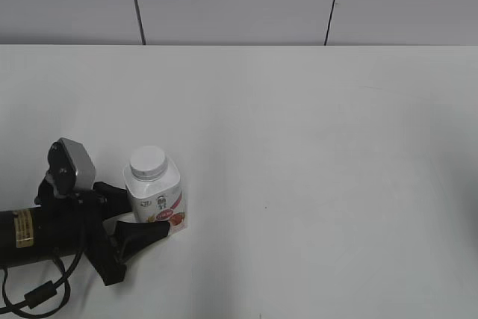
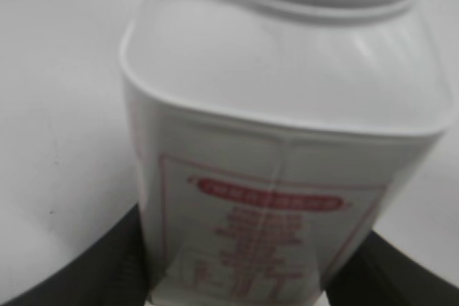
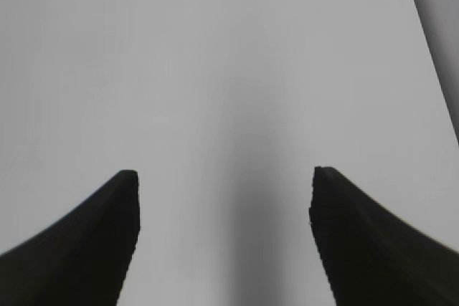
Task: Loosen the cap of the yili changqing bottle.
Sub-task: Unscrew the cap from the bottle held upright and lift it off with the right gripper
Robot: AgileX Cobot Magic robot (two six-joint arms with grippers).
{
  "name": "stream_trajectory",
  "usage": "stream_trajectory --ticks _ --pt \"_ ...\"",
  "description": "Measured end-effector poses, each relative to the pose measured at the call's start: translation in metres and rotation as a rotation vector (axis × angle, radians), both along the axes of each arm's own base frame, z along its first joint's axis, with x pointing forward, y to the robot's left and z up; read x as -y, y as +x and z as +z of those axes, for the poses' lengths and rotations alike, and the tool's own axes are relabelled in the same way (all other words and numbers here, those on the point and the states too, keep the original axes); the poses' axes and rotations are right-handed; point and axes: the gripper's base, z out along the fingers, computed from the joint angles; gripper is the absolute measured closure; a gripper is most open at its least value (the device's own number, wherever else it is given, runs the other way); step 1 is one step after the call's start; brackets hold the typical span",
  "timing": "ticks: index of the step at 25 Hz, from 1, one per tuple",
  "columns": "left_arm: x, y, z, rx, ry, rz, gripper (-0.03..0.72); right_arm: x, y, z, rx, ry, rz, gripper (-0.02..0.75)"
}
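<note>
White tabletop point(image 1: 314, 147) pretty much everywhere, so there's not a lot going on besides my little corner of it. Starting at the far left of the outside camera: my left arm comes in low from the bottom-left edge, black body with a cable looping under it and a grey camera block sitting on top. My left gripper point(image 1: 142, 214) is wrapped around the lower body of the yili changqing bottle point(image 1: 154, 192), one finger behind it and one in front, both pressed against its sides, so I'm calling that a grasp on the bottle. It's standing upright on the table, lower left part of the scene, well away from the back wall.

On top sits the cap point(image 1: 148, 161), round and white, screwed onto the neck, nothing touching it.

My left wrist camera is basically jammed up against the bottle: white shoulders fill the frame, pink-red label print lower down (too blurry to read), and the dark finger point(image 2: 86, 270) curving in at the bottom left corner, another at the bottom right.

Over to the right side: my right gripper point(image 3: 224, 198) isn't visible in the outside shot at all. Its own camera shows both black fingers spread wide apart over bare white table, nothing between them.
</note>
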Motion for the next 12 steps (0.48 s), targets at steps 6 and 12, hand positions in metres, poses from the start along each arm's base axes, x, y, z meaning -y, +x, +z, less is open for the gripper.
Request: stream_trajectory --ticks 6,12 --pt "0.0 0.0 0.0 0.0 -0.001 -0.002 0.27 -0.002 0.065 -0.015 -0.057 0.046 -0.004 0.153" --pt "0.0 0.0 0.0 0.0 -0.001 -0.003 0.27 -0.005 0.108 -0.029 -0.045 0.129 -0.025 0.153"
